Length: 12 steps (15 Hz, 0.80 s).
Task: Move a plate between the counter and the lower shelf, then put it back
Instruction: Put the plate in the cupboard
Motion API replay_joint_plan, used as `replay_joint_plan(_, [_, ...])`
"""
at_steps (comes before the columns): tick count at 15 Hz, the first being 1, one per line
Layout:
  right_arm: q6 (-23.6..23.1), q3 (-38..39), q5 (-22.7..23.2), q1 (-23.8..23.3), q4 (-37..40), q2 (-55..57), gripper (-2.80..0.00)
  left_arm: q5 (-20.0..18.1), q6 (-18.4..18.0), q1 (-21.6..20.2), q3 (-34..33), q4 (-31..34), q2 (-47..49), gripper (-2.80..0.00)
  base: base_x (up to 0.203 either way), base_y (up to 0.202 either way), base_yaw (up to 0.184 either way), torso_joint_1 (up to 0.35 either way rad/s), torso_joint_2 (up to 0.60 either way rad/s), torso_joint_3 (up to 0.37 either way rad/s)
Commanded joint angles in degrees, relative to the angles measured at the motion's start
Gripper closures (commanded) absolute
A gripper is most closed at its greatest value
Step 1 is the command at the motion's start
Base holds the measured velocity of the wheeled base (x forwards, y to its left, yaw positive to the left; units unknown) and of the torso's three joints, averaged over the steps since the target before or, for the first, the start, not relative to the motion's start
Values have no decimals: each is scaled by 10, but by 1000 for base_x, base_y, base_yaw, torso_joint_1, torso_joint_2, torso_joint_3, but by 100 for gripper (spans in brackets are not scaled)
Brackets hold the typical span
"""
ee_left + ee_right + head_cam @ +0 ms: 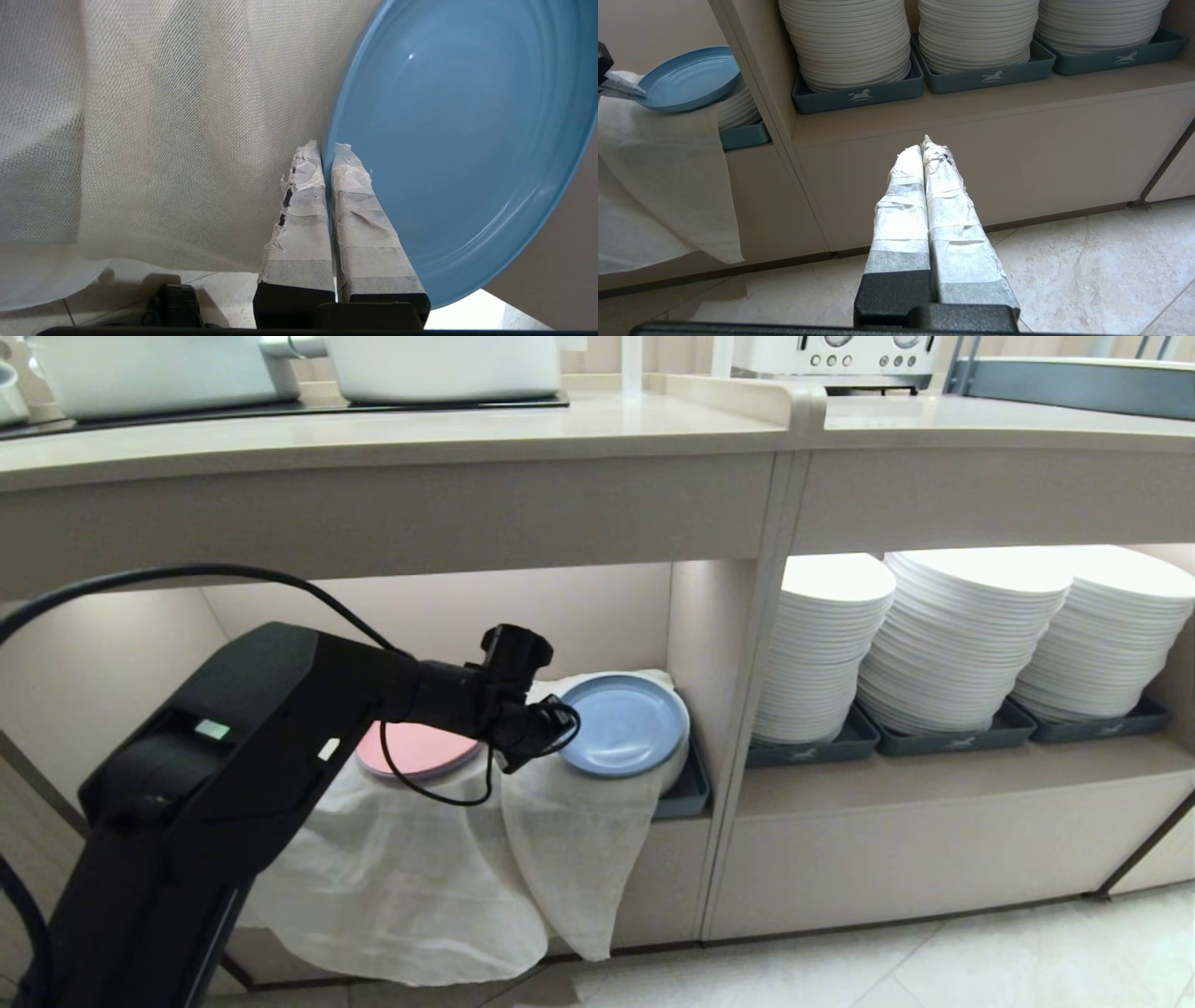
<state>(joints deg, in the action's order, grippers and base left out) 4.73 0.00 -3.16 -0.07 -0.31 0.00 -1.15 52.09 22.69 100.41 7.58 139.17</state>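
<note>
The left tool (pixel 327 154) is clamped on the near rim of the light-blue plate (pixel 624 724), holding it inside the lower shelf (pixel 597 616) over a white plate stack in a dark grey tray (pixel 686 793). A pink plate (pixel 415 749) lies at the plate's 9 o'clock on the draped white cloth (pixel 420 877). The counter (pixel 392 439) runs at 12 o'clock above. The right tool (pixel 924 149) points about level, pressed together in front of the cabinet, well apart.

Left gripper (pixel 327 151) with taped fingers (pixel 299 210) clamped on rim of round light-blue matte plate (pixel 458 140), beside draped white woven cloth (pixel 163 130).
</note>
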Motion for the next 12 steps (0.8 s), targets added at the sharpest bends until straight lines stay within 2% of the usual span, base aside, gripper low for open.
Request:
replay_joint_plan(1, [0, 0, 0, 0, 0, 0, 0, 0, 3, 0, 27, 15, 8, 0, 0, 0, 0, 0, 0, 0])
replay_joint_plan(4, [0, 0, 0, 0, 0, 0, 0, 0, 4, -2, 62, 44, 22, 0, 0, 0, 0, 0, 0, 0])
replay_joint_plan(12, [0, 0, 0, 0, 0, 0, 0, 0, 4, -6, 63, 45, 29, 0, 0, 0, 0, 0, 0, 0])
